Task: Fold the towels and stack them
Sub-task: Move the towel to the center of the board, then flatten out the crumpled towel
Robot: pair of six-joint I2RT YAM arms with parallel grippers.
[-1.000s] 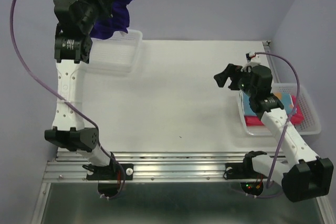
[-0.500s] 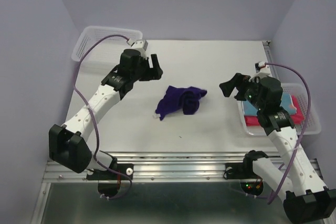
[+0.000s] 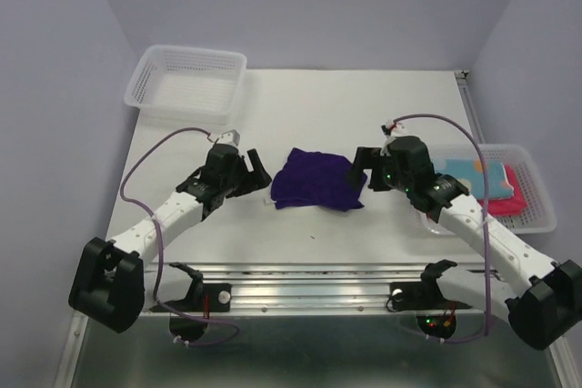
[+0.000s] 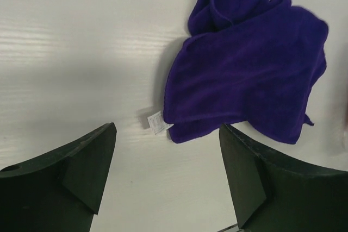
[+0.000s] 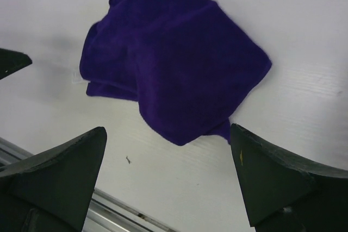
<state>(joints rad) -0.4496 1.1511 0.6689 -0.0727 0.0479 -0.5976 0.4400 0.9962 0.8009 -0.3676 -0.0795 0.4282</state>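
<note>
While left hand (image 3: 257,174) and right hand (image 3: 357,170) gape empty — the purple towel (image 3: 316,180) lies between.

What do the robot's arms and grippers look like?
The left arm and right arm have white links, black joints and a looping purple cable each. The left gripper and right gripper have black wedge-shaped fingers.

Two white mesh baskets: far basket (image 3: 144,81) at ten o'clock, side basket (image 3: 538,212) at three o'clock. Three towels show: one navy-purple towel (image 3: 314,181) central on the worktop (image 3: 309,106), one pink towel (image 3: 519,179) and one light blue towel (image 3: 459,169) in the side basket.
</note>
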